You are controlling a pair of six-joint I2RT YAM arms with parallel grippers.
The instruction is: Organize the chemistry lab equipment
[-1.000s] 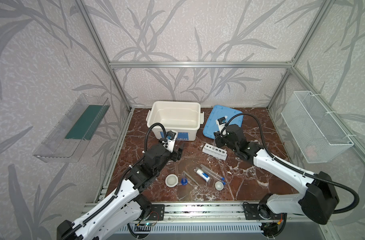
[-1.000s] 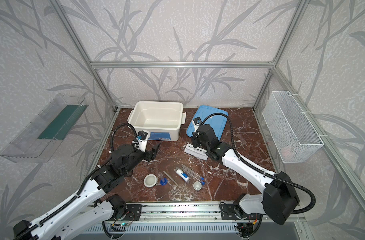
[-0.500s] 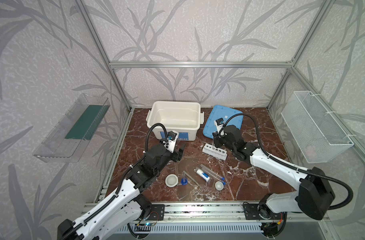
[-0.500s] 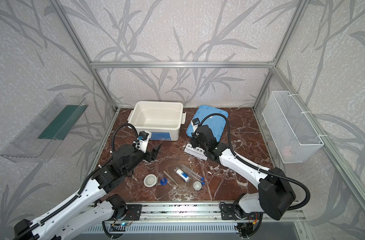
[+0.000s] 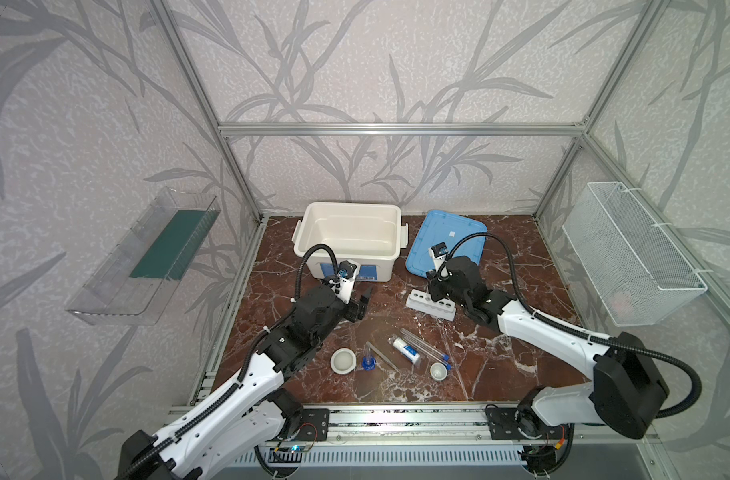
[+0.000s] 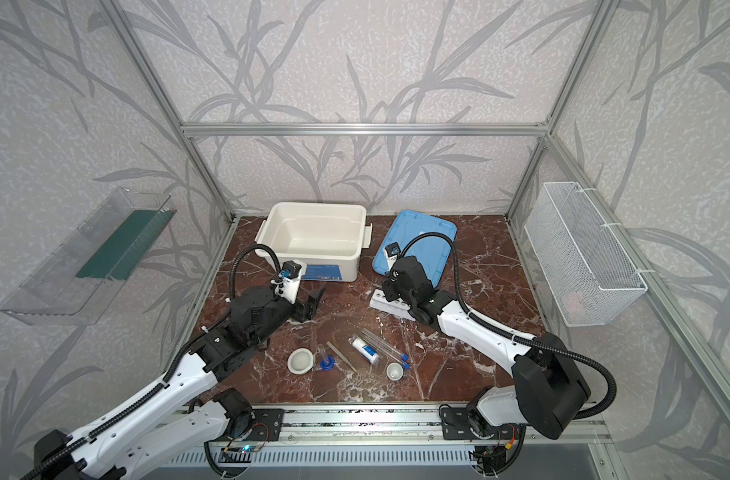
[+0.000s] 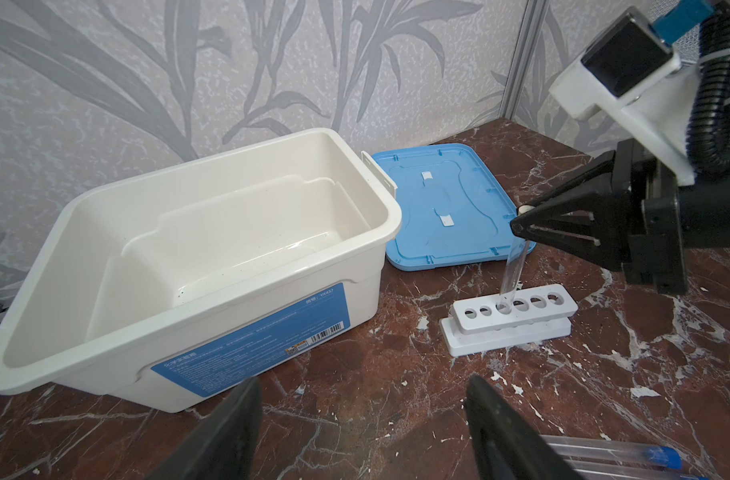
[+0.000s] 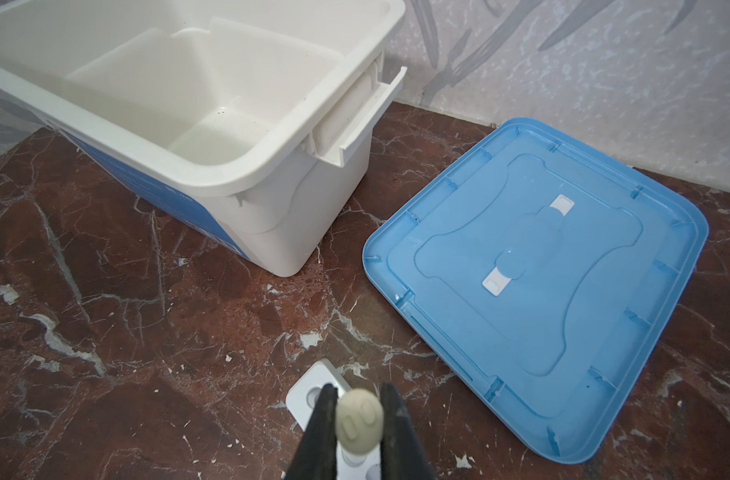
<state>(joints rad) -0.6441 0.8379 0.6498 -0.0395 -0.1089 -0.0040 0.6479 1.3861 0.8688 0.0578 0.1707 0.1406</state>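
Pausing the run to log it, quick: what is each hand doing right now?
Left hand: open, holding nothing.
Right hand: closed on a white-capped test tube, its lower end at a hole of the white rack.

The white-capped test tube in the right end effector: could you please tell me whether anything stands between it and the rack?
Nothing visible does. The white-capped test tube, gripped by the right end effector, hangs slightly tilted with its lower end at an empty hole of the rack; the other holes look empty too.
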